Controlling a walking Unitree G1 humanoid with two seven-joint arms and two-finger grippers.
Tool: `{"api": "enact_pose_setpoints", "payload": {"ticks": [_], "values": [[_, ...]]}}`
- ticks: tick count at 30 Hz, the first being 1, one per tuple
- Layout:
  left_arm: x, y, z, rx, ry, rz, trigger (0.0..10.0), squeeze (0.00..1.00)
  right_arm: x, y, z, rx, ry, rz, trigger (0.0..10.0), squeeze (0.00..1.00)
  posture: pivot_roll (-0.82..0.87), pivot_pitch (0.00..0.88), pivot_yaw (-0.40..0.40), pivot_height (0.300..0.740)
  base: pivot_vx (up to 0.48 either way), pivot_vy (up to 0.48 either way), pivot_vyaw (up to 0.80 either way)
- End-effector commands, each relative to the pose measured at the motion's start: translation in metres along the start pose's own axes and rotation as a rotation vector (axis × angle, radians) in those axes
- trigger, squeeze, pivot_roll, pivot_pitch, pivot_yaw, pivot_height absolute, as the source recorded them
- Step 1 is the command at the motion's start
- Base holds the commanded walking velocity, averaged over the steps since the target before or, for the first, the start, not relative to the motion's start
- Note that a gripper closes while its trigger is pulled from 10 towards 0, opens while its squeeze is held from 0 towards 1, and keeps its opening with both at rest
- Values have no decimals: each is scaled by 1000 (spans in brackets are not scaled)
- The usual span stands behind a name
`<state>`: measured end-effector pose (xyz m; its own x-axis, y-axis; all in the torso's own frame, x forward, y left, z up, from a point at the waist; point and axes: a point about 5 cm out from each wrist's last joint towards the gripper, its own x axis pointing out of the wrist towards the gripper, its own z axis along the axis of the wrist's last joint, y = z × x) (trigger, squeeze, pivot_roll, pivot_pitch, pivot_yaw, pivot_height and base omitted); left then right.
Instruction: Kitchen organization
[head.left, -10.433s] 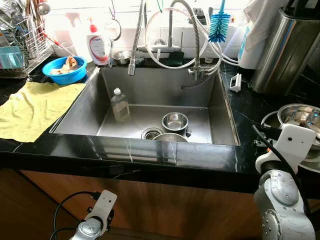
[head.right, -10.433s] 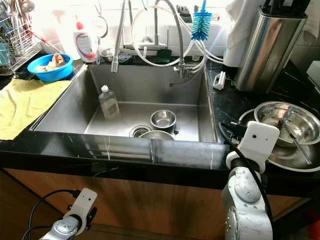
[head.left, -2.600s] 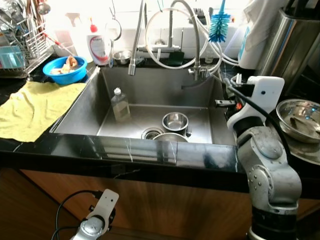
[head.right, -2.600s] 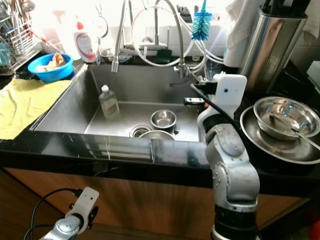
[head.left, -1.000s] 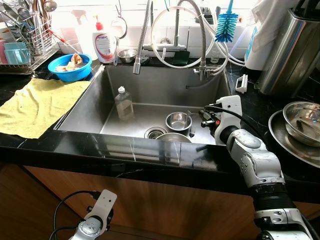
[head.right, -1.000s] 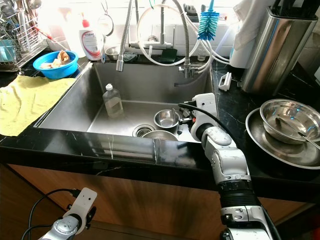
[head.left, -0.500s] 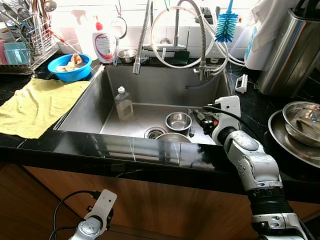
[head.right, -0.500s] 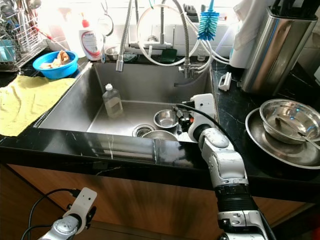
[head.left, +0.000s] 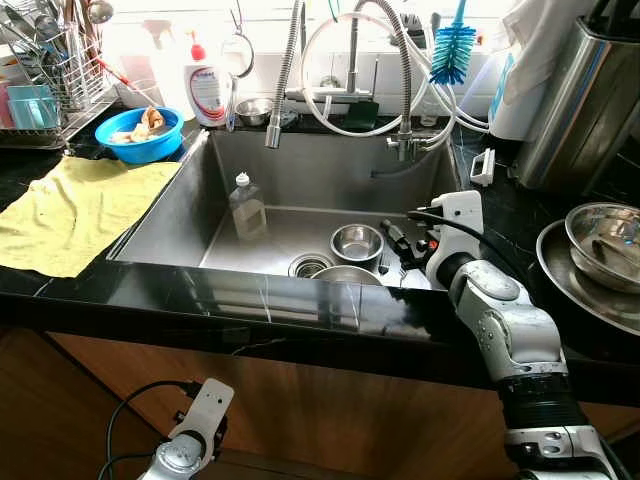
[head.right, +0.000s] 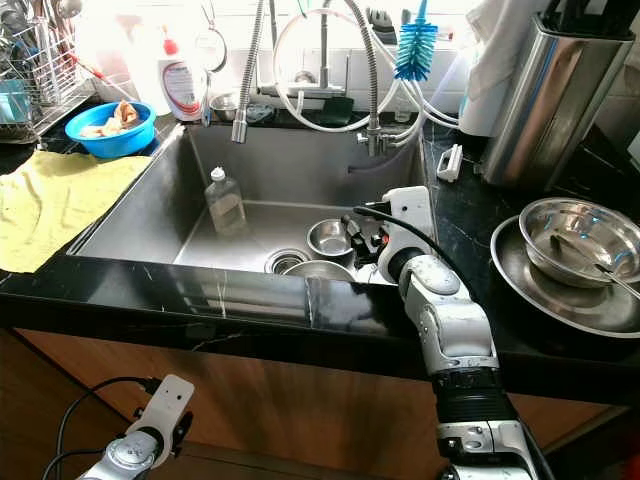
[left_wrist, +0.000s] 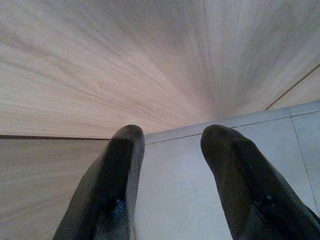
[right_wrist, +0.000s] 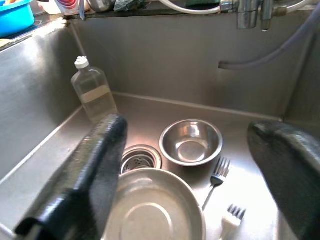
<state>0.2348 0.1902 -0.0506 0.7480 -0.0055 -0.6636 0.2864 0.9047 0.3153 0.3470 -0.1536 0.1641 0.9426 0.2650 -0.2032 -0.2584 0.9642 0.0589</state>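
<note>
Right gripper (right_wrist: 187, 165) jaws apart over sink (head.left: 300, 180) that holds bowl (right_wrist: 191, 141), plate (right_wrist: 152, 210), fork (right_wrist: 216, 175), bottle (right_wrist: 93, 92). Left gripper (left_wrist: 172, 190) idle, jaws apart.

The black desk's front edge (head.left: 300, 310) is hiding most of the large round steel plate (head.left: 345, 273); the picture's edge is cropping the white fork (right_wrist: 231, 222).

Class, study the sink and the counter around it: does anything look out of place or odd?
One thing: a clear bottle with a white cap stands in the sink beside the drain, among a small steel bowl, a steel plate and forks waiting for washing. It looks misplaced there.
</note>
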Motion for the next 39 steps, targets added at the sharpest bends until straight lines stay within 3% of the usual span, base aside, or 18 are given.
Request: {"api": "enact_pose_setpoints", "payload": {"ticks": [1,2,7,10,15,16,18,21,22,28,32,33,34,36,39], "values": [[-1,2,-5,0,19,6,10000,0,-1,0,14,-41,-50,-24,10000,651,-99,0,37,740,0,0,0],[-1,2,-5,0,19,6,10000,0,-2,-5,21,-114,-85,-78,10000,0,-101,0,38,740,0,0,0],[-1,2,-4,1,18,6,10000,0,-8,-9,38,-193,-184,-155,10000,0,-105,0,40,740,0,0,0],[-1,1,-4,-1,18,6,10000,0,-21,-7,57,-272,-299,-228,10000,0,-109,0,43,740,0,0,0],[-1,2,-4,-1,20,5,10000,0,-50,-9,79,-375,-431,-334,10000,0,-124,0,50,740,0,0,0],[-1,2,-3,1,20,4,10000,0,-63,-11,85,-411,-463,-385,10000,0,-133,0,51,740,0,0,0],[-1,2,-3,1,20,3,10000,0,-66,-12,86,-425,-467,-395,10000,0,-133,0,51,740,0,0,0],[0,1,-3,2,19,0,10000,0,-89,-17,89,-513,-479,-472,10000,0,-149,0,56,740,0,0,0],[0,-1,-2,4,18,-4,10000,0,-100,-23,88,-540,-468,-505,10000,0,-155,0,58,740,0,0,0],[0,-4,-1,5,16,-12,10000,0,-125,-44,85,-555,-428,-618,10000,0,-170,0,58,740,0,0,0],[1,-4,0,4,13,-13,10000,0,-136,-56,83,-698,-317,-688,10000,0,-172,0,58,740,0,0,0],[1,-4,0,3,13,-14,10000,0,-141,-63,82,-804,-245,-744,10000,0,-177,0,59,740,0,0,0],[1,-4,0,3,13,-14,10000,0,-141,-63,82,-804,-245,-744,10000,0,-177,0,59,740,0,0,0],[1,-4,0,3,13,-16,10000,0,-146,-70,77,-955,-122,-793,10000,0,-177,0,59,740,0,0,0],[1,-4,0,4,14,-14,10000,0,-146,-67,69,-937,-89,-781,10000,0,-175,0,58,740,0,0,0]]}}
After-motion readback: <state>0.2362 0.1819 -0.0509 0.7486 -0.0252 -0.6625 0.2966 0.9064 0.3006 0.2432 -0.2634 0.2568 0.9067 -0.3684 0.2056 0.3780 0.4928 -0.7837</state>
